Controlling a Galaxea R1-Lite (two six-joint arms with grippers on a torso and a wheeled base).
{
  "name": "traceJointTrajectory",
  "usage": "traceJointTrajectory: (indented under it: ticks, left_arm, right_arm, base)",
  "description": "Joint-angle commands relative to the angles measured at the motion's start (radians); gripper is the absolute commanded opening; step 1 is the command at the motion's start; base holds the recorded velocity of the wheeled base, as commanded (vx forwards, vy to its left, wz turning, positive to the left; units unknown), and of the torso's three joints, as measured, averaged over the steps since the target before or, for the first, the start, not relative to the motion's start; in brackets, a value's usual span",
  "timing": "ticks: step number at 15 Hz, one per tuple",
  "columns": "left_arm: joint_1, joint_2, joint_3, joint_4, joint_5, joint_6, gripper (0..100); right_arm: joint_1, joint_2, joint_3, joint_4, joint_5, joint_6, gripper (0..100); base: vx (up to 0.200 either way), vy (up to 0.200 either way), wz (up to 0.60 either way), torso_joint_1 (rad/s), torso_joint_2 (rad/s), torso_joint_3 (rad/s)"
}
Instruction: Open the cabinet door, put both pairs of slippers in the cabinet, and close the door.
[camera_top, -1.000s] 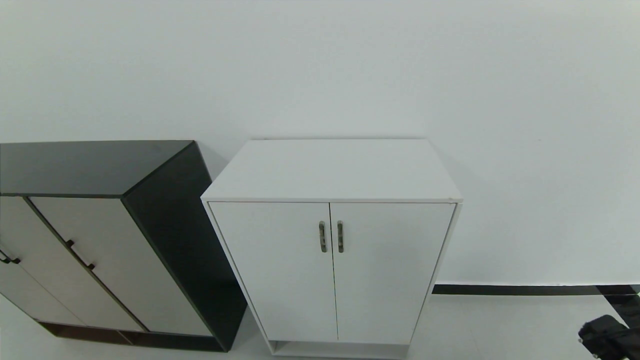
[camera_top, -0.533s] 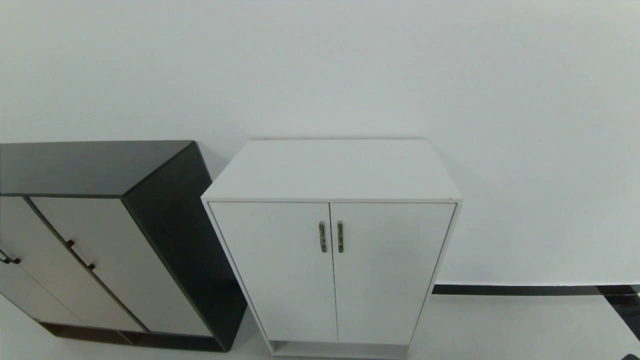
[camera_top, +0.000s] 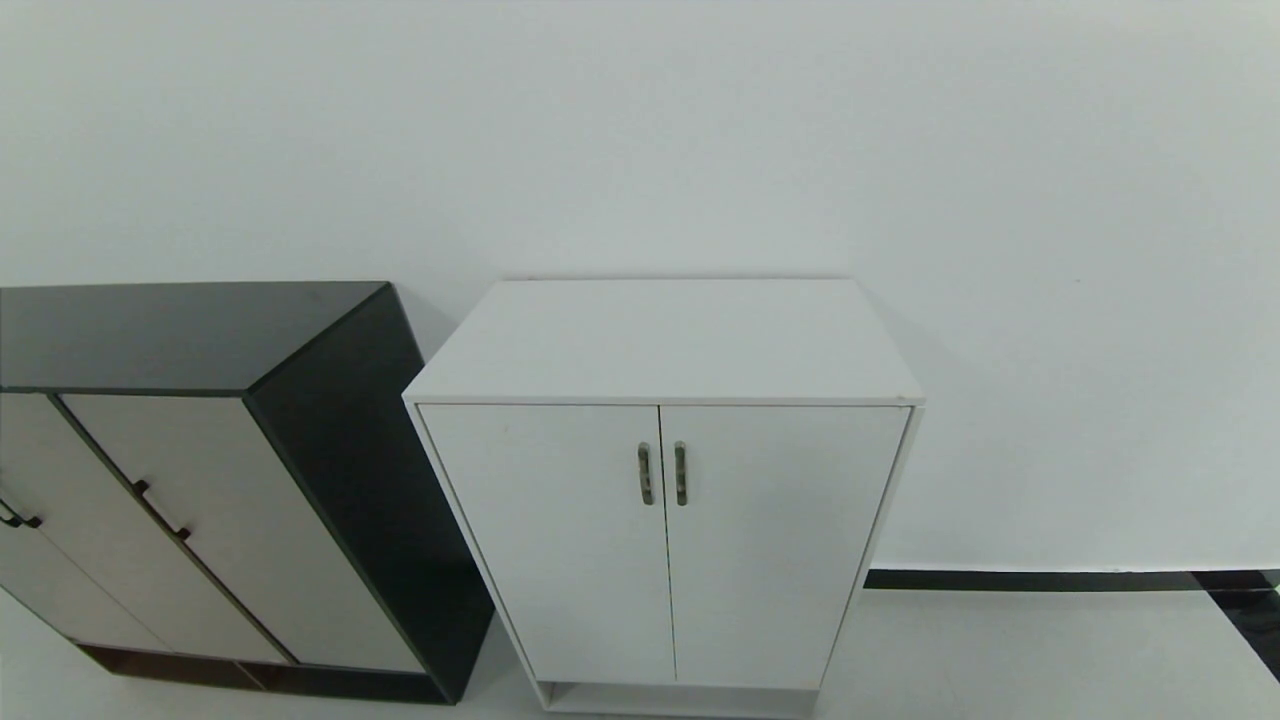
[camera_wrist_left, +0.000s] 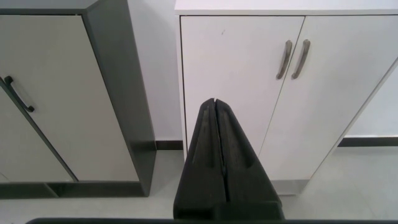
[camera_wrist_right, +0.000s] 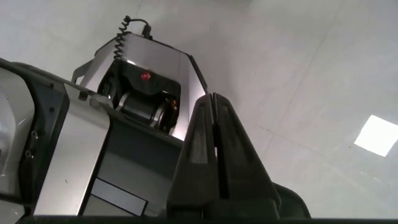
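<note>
Standing against the white wall (camera_top: 640, 130), the white cabinet (camera_top: 665, 340) faces the robot with both doors closed. The left door (camera_top: 555, 540) and the right door (camera_top: 775, 540) meet at a thin seam down the middle. Two slim metal handles, the left handle (camera_top: 645, 473) and the right handle (camera_top: 680, 472), stand upright on either side of that seam, near the top of the doors. A low recess shows under the doors at the cabinet's foot.

Just to the left of the white cabinet stands a dark cabinet (camera_top: 340, 470), angled a little away from it, with pale doors and black bar handles (camera_top: 160, 510). A narrow gap separates the two. To the right of the white cabinet a black skirting strip (camera_top: 1050, 579) runs along the bottom of the wall, above the pale floor (camera_top: 1000, 660).

In the left wrist view, the left gripper (camera_wrist_left: 214, 102) hangs in front of the white cabinet, apart from it, with its two black fingers (camera_wrist_left: 205, 143) pressed flat together. Its tip lines up with the lower part of the left door, while the handles are higher up on the doors.

In its own wrist view, the right gripper (camera_wrist_right: 213, 96) is likewise squeezed together. It points down at the pale floor, where a bright patch of light (camera_wrist_right: 376, 134) lies. Where it sits relative to the white cabinet cannot be told.
</note>
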Motion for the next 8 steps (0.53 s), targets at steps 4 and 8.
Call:
traceJointTrajectory:
  ticks: [4,8]
  left_arm:
    - [0.000,0.001,0.000,-0.001,0.000,-0.002,0]
    - [0.000,0.001,0.000,-0.001,0.000,-0.002,0]
  right_arm:
    - [0.036,0.067,0.000,0.001,-0.002,0.001,0]
    - [0.088,0.105,-0.008,0.021,-0.114,-0.048,0]
  base:
    - [0.000,0.000,0.00,0.000,0.00,0.000]
    - [0.000,0.000,0.00,0.000,0.00,0.000]
